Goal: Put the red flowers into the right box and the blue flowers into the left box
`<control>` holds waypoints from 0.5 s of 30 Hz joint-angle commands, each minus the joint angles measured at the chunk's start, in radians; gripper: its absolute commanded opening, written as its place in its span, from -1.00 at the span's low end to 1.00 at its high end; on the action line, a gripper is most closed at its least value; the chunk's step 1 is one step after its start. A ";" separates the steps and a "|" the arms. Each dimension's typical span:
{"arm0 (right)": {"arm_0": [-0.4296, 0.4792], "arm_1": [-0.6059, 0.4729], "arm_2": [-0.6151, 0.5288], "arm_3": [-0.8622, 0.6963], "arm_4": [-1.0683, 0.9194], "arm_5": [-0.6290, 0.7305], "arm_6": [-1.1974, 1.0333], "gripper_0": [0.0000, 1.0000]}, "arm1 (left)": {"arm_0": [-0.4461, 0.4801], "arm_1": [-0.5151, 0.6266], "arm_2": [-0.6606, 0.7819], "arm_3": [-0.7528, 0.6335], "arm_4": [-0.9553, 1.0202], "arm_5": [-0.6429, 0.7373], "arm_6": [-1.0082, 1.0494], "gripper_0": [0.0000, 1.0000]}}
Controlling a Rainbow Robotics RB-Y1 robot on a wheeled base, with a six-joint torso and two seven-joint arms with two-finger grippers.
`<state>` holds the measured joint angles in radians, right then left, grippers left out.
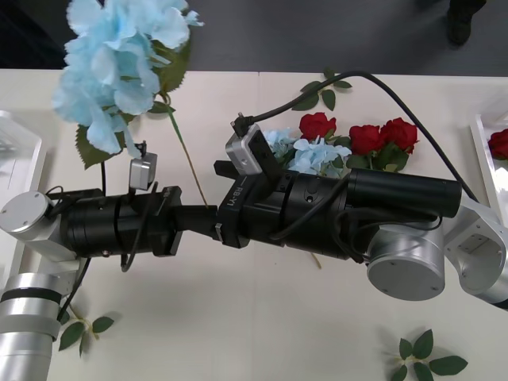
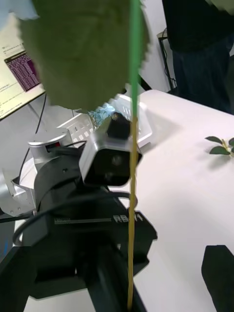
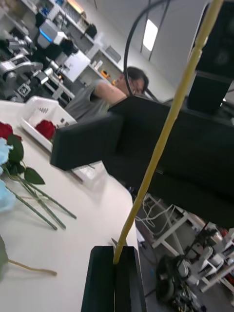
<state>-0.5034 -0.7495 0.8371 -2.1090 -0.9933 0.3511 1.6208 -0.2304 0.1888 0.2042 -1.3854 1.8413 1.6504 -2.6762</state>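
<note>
One of the blue flowers (image 1: pixel 119 63) is held high at the back left, its thin stem (image 1: pixel 190 171) running down to where the two arms meet. My left gripper (image 1: pixel 202 216) (image 3: pixel 115 263) is shut on the stem's lower end. My right gripper (image 1: pixel 222 202) is open, with a finger (image 2: pixel 218 273) on either side of the stem and not touching it. More blue flowers (image 1: pixel 313 155) and three red flowers (image 1: pixel 367 137) lie on the table behind the right arm. A red flower (image 1: pixel 498 143) (image 3: pixel 46 129) lies in the right box (image 1: pixel 482 155). The left box (image 1: pixel 20 151) (image 2: pixel 146 129) is at the left edge.
Loose green leaf sprigs lie at the back (image 1: pixel 321 91), the front right (image 1: pixel 425 357) and the front left (image 1: pixel 79 329). My two forearms cross the middle of the white table (image 1: pixel 262 317). Dark floor lies beyond the table's far edge.
</note>
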 commanded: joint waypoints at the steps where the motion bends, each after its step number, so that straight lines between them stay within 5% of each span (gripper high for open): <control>1: 0.022 0.016 0.011 -0.029 -0.002 -0.069 -0.044 1.00 | 0.036 0.057 0.057 -0.030 0.076 -0.008 -0.029 -1.00; 9: 0.043 -0.039 -0.044 -0.074 -0.018 -0.077 -0.065 1.00 | 0.177 0.141 0.182 -0.136 0.214 -0.077 -0.029 -1.00; 15: 0.131 -0.053 -0.247 -0.128 -0.108 0.174 -0.076 1.00 | 0.319 0.184 0.279 -0.236 0.277 -0.207 -0.029 -1.00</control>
<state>-0.4131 -0.7874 0.6799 -2.1812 -1.0652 0.4750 1.5925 0.0244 0.3384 0.4558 -1.5517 2.0871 1.5003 -2.6762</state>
